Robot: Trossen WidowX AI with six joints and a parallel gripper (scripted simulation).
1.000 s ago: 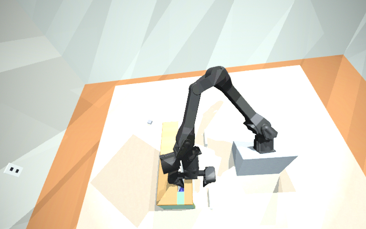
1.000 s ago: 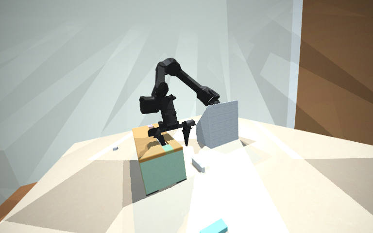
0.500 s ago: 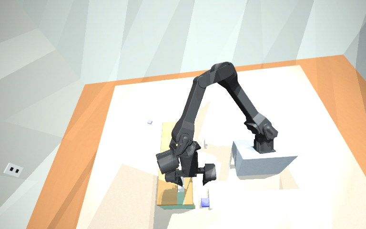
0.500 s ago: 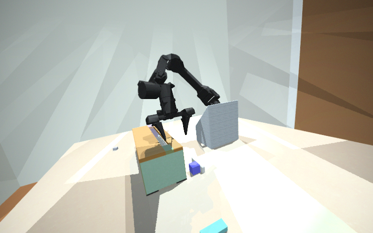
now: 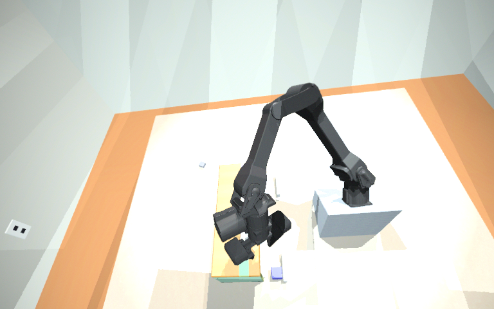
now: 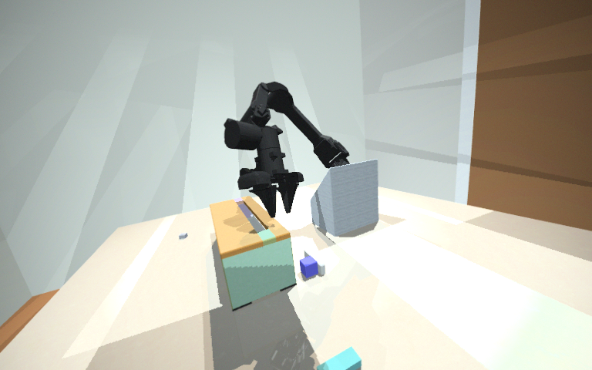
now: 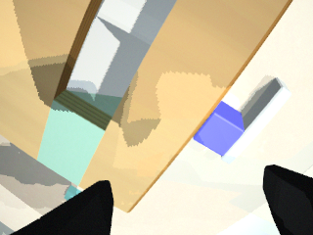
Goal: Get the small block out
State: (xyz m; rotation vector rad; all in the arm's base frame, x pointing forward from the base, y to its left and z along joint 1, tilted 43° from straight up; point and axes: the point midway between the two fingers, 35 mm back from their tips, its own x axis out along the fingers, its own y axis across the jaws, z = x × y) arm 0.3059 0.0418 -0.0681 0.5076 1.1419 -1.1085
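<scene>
One blue block (image 5: 276, 273) (image 6: 308, 267) (image 7: 219, 130) sits on the tabletop (image 5: 174, 218) (image 6: 143, 279) (image 7: 196, 196), outside my one box (image 5: 224, 262) (image 6: 257, 274) (image 7: 240, 34). It's beside a long side, near the green end, between the box and a pale strip (image 5: 283, 273) (image 6: 321, 267) (image 7: 261, 119). I can't tell whether the block touches either one.

I count two such strips from above; the second strip (image 5: 275, 187) lies farther along the same side of the box. The box stands upright, with one long slot in its orange lid.

My one claw (image 5: 260, 250) (image 6: 280, 213) (image 7: 188, 186) has its two fingers apart, with nothing between them. It points down, above lid height, near the slot and the long side where the block lies. The block is well below the fingertips, so it's out of the box but unlifted.

Two other small pieces share the tabletop: one grey piece (image 5: 202, 164) (image 6: 183, 235), apart from the box on its opposite long side, and one cyan piece (image 6: 342, 360), cut off by the bottom edge of my exterior view. One arm (image 5: 259, 141) (image 6: 303, 124) carries the claw, mounted on one grey pedestal (image 5: 357, 225) (image 6: 355, 200).
</scene>
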